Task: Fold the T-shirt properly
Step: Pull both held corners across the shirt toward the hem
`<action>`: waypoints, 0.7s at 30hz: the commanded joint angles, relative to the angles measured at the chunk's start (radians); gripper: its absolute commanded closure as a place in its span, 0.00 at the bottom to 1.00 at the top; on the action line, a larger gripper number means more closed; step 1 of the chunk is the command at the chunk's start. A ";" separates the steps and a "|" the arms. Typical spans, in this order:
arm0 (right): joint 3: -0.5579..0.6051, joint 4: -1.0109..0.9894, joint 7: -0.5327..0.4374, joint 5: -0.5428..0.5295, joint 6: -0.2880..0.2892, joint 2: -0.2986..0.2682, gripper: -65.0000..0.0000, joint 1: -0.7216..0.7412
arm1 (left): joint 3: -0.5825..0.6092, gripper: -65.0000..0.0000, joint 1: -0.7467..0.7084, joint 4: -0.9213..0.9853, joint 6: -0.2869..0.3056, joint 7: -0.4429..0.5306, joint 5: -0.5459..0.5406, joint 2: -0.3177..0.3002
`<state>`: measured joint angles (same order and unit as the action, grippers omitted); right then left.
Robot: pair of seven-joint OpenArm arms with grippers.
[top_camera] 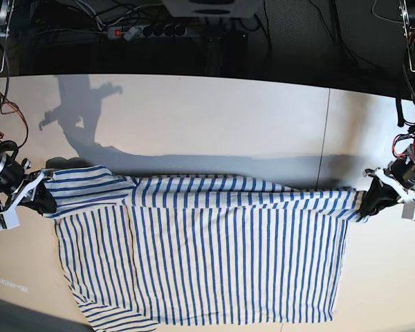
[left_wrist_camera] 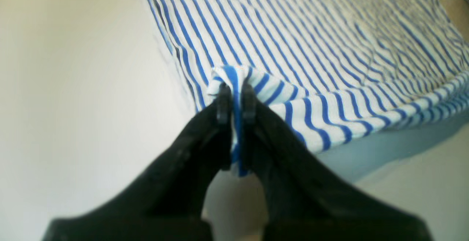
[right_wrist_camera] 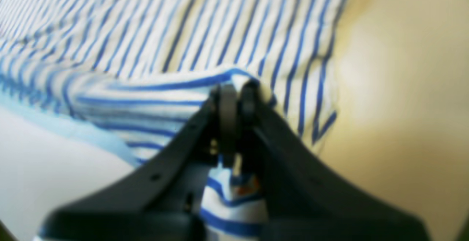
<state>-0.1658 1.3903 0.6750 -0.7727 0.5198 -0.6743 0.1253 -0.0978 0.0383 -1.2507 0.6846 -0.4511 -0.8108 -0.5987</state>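
Overhead and wrist views of a two-arm fold. The T-shirt point(top_camera: 214, 256), cream-white with thin blue stripes, is lying spread across the pale tabletop point(top_camera: 214, 117), its far edge stretched in a taut line between the two sets of jaws and raised a little off the surface, throwing a band of shadow behind it.

Left jaws point(left_wrist_camera: 236, 102): the two black fingers point(left_wrist_camera: 222, 105) are pressing together on a pinch of striped cloth, which is bunching up above the tips and also hanging out below them. From this pinch the raised edge is running away to the right of the jaws, and the flat body of the shirt is lying beyond them. In the overhead view these jaws point(top_camera: 371, 200) are gripping the corner of the shirt at the right end of the taut line.

Right jaws point(right_wrist_camera: 234, 94): these too are clamping a fold of the shirt, with striped cloth rising over the tips and more gathering below, between the fingers. The picture is blurred, so the fine detail of the grip cannot be told. The lifted edge is leading off to the left of these jaws. In the overhead view they point(top_camera: 43, 197) are holding the shirt at its left end, where a sleeve is lying folded.

The near hem is resting flat on the tabletop, well apart from both sets of jaws.
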 commanded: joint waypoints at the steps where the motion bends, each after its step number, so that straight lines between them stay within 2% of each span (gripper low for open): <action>1: 0.006 -0.013 -0.027 -0.009 0.037 -0.026 1.00 0.054 | 0.005 1.00 0.043 0.016 0.014 0.028 -0.014 -0.019; 11: 0.261 -0.206 -0.027 0.053 0.037 -0.009 1.00 0.331 | 0.053 1.00 0.184 0.137 0.014 0.038 0.028 -0.011; 15: 0.303 -0.269 -0.036 0.102 0.037 0.025 1.00 0.397 | 0.053 1.00 0.212 0.181 0.014 0.046 0.031 -0.010; 21: 0.306 -0.356 -0.078 0.203 0.036 0.093 1.00 0.456 | 0.096 1.00 0.252 0.235 0.014 0.082 0.031 -0.011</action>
<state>0.1486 1.0206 0.6266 -0.5579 0.5198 -0.5652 0.5472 0.0044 0.2619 -1.0031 0.6846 -0.3950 -0.7654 -0.5911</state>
